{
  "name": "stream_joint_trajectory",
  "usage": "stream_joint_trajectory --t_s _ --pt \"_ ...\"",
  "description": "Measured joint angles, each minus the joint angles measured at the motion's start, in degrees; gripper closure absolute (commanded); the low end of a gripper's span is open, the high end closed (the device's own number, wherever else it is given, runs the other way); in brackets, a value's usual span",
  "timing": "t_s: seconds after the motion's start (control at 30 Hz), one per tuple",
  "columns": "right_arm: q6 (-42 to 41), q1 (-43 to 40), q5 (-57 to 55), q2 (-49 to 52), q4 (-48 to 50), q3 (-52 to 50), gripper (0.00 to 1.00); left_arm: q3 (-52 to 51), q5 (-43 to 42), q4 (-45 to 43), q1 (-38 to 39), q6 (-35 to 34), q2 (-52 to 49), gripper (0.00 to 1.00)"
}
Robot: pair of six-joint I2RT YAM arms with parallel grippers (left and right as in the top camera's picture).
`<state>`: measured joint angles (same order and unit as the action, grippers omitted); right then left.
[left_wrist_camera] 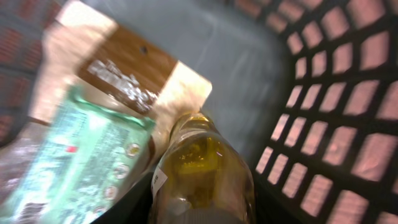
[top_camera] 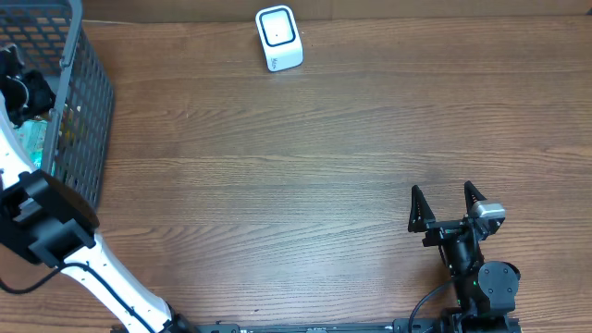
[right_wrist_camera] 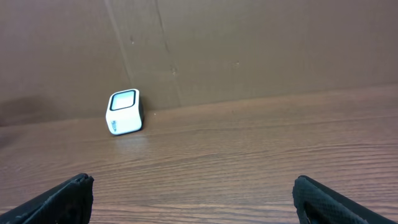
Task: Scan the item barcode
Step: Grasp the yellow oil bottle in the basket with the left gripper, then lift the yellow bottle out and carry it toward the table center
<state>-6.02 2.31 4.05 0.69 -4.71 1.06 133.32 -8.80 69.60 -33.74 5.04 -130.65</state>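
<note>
Left wrist view looks straight down on a yellowish bottle point(left_wrist_camera: 202, 168), lying low in the grey basket point(left_wrist_camera: 336, 124) at the left end of the surface point(top_camera: 324, 166). Its upper end rests against a brown card packet point(left_wrist_camera: 124, 68), and a green packet point(left_wrist_camera: 81, 162) lies just beside it. The picture is blurred and a barcode shows only on the green packet. The bottle is centred under the camera, so it is probably the item being picked.

Dark shapes flank the bottle at the bottom edge, but whether the left jaws grip it or only straddle it cannot be told. The left arm point(top_camera: 42, 217) reaches over the basket's near wall in the overhead view.

To do this step well, the left jaws should close squarely across the bottle's body, clear of the green packet so it isn't dragged along. The lift should then go straight up, past the mesh wall. A smooth, round bottle may roll or slip in a slanted grip.

The white scanner point(top_camera: 278, 38) stands at the far edge, well apart from the basket. The right arm point(top_camera: 481, 268) rests at the near right with the right jaws spread wide and empty.
</note>
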Motion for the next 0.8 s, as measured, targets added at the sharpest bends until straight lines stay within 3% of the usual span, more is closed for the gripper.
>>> stream_joint_trajectory --t_s 0.47,0.63,0.8 --pt "0.0 0.0 0.0 0.0 0.0 0.0 0.0 0.9 -1.4 -7.8 0.0 -8.5 29.0 0.64" --pt "0.0 0.0 0.0 0.0 0.0 0.0 0.0 1.4 -5.2 -3.4 1.2 -11.1 36.4 0.66" --pt "0.0 0.0 0.0 0.0 0.0 0.0 0.0 1.4 -6.6 3.5 7.8 -11.8 38.8 0.67"
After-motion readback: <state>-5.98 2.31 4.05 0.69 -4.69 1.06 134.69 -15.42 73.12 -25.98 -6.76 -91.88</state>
